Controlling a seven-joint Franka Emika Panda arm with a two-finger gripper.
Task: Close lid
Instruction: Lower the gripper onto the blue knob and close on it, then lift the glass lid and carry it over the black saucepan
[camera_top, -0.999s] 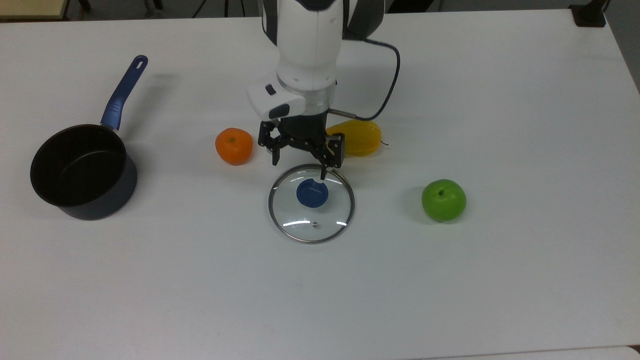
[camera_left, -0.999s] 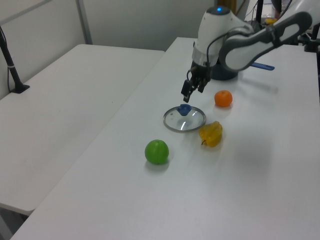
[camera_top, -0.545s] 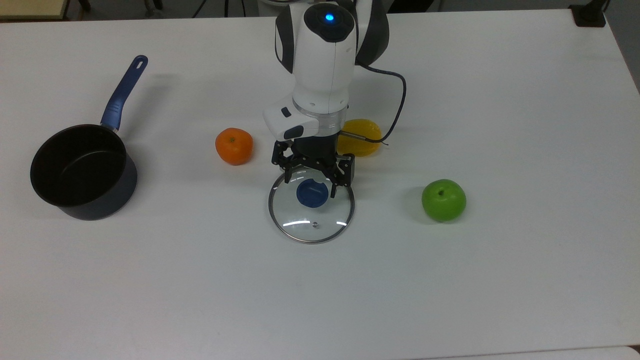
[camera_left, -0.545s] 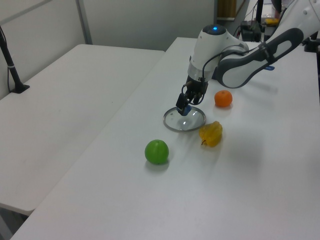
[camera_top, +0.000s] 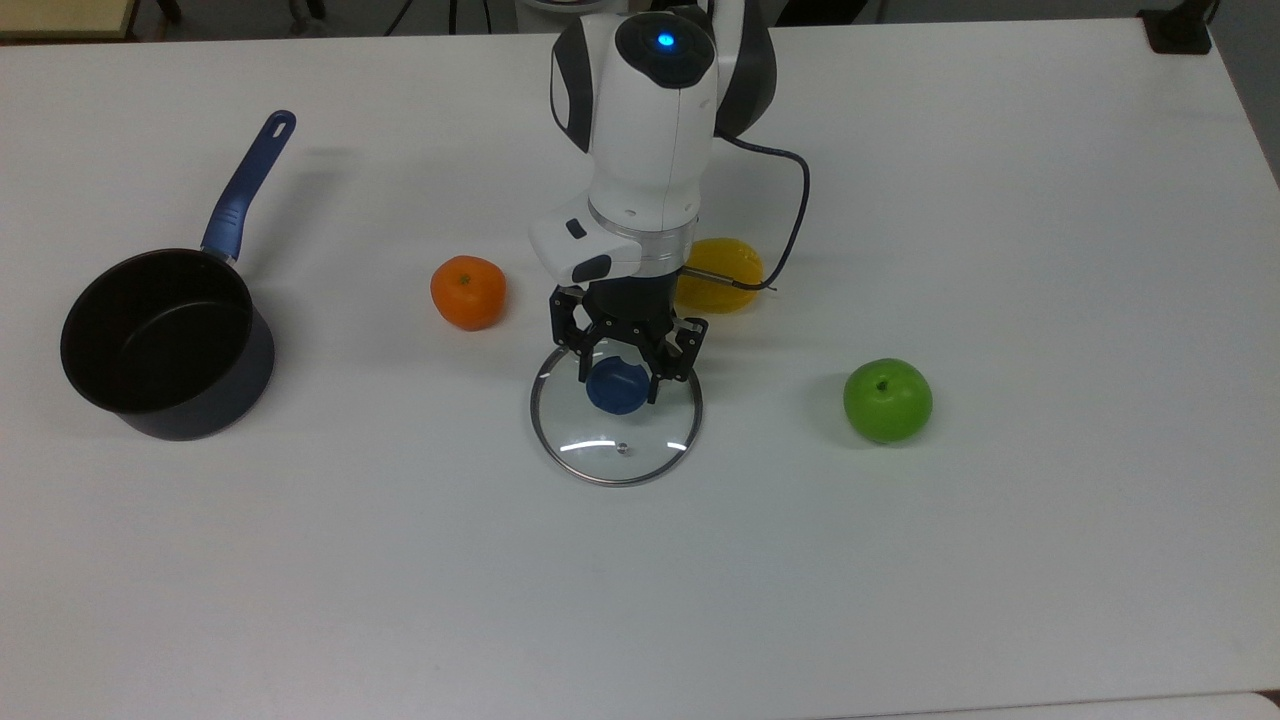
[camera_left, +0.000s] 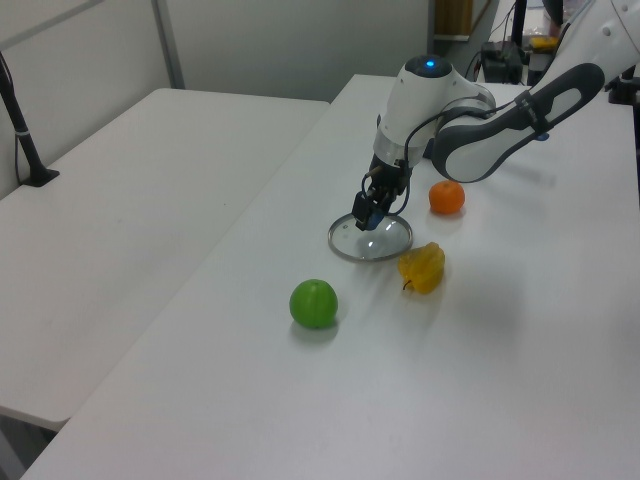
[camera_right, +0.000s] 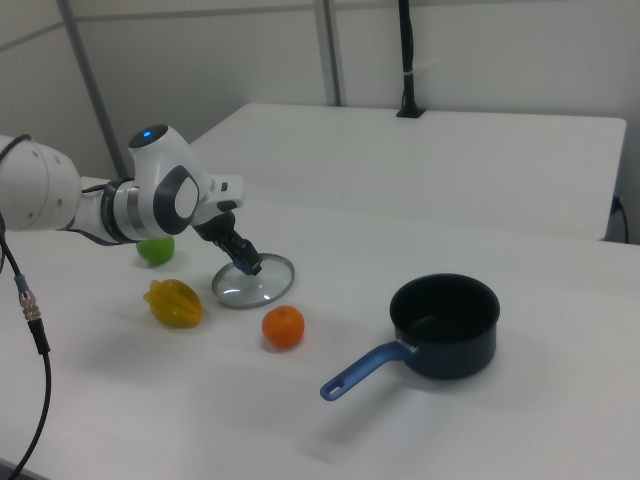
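The clear glass lid (camera_top: 615, 445) with a silver rim lies flat on the white table in the middle of the top view. Its blue knob (camera_top: 617, 392) sits between the fingers of my gripper (camera_top: 619, 382), which points straight down and is closing on it. The left view has the gripper (camera_left: 367, 212) over the lid (camera_left: 385, 243); in the right view the gripper (camera_right: 247, 265) is just above the lid (camera_right: 262, 288). The black saucepan (camera_top: 165, 345) with a blue handle stands open at the top view's far left, well apart from the lid.
An orange (camera_top: 468, 292) lies just to the top view's left of the gripper. A yellow fruit (camera_top: 725, 275) sits behind the lid, partly under the arm's cable. A green apple (camera_top: 887, 400) rests at the top view's right. The white table (camera_top: 900, 600) has wide bare room in front.
The gripper came down from behind the lid onto the knob and its fingers drew in around it. The lid slid a little toward the top view's left.
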